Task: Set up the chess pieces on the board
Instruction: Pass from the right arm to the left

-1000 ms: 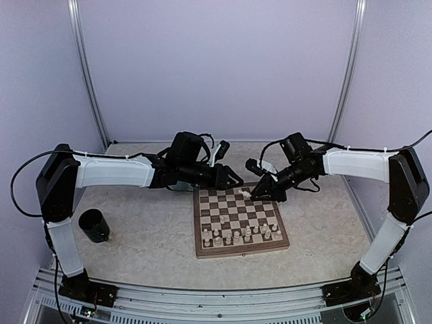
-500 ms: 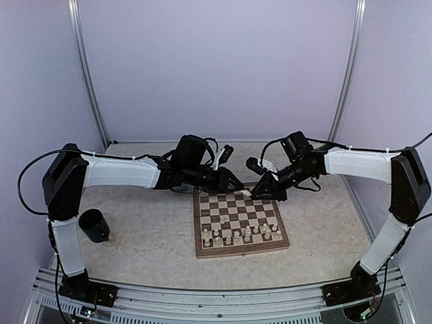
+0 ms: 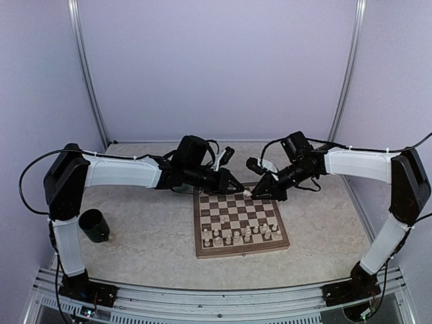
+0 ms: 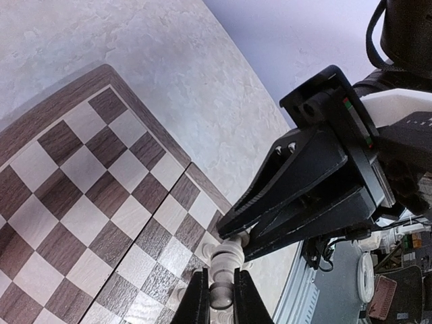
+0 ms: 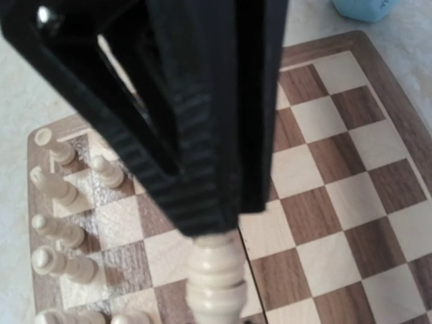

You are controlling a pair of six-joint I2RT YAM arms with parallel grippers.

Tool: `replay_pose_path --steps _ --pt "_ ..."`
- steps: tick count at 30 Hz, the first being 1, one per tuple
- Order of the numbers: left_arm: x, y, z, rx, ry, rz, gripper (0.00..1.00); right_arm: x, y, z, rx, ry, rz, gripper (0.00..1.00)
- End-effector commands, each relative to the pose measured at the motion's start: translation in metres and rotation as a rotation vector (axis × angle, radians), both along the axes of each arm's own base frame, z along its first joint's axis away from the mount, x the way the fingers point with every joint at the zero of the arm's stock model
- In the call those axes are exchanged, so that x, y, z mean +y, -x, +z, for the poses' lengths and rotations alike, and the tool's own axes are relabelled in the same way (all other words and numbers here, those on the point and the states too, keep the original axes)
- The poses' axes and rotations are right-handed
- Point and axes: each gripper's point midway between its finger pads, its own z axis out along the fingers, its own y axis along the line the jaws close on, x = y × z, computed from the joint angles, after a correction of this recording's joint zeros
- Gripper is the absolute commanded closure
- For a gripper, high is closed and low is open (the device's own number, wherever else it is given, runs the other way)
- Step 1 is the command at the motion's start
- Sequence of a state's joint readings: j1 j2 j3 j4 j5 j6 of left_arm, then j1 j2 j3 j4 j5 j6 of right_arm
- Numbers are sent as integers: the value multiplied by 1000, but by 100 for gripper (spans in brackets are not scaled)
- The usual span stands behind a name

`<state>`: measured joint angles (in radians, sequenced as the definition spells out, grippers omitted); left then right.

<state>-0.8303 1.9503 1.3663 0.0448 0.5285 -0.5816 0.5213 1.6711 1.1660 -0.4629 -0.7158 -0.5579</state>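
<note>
One pale chess piece (image 3: 248, 193) hangs over the far edge of the board (image 3: 200, 223), held from both sides. My left gripper (image 3: 239, 187) is shut on its rounded end. In the left wrist view the two fingers (image 4: 201, 290) press against the piece (image 4: 227, 258). My right gripper (image 3: 256, 194) is shut on the other end. The right wrist view shows the piece (image 5: 214, 280) sticking out below the closed right gripper (image 5: 210, 226). Several other chess pieces (image 3: 239, 235) stand in two rows at the board's near end.
A black cup (image 3: 94, 226) stands on the table left of the board, by the left arm's base. A light blue object (image 5: 362, 8) lies by the board's far left corner. Metal frame posts stand at the back corners.
My left gripper has closed on the piece that the right gripper holds. The right arm has stayed still.
</note>
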Motion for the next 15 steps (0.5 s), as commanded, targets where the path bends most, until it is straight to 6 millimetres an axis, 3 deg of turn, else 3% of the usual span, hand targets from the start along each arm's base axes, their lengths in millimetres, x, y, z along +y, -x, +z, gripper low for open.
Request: replay_pose_path --steps 1,7,15 --pt "-1 -2 8 -31 -45 -4 93 -2 -8 5 -36 9 -20 93" --pt "16 -9 10 -131 -276 23 95 -16 -30 -21 -98 138 -97 94" --pt "39 -1 -26 -149 -581 45 96 -42 -63 -32 -200 274 -243 96"
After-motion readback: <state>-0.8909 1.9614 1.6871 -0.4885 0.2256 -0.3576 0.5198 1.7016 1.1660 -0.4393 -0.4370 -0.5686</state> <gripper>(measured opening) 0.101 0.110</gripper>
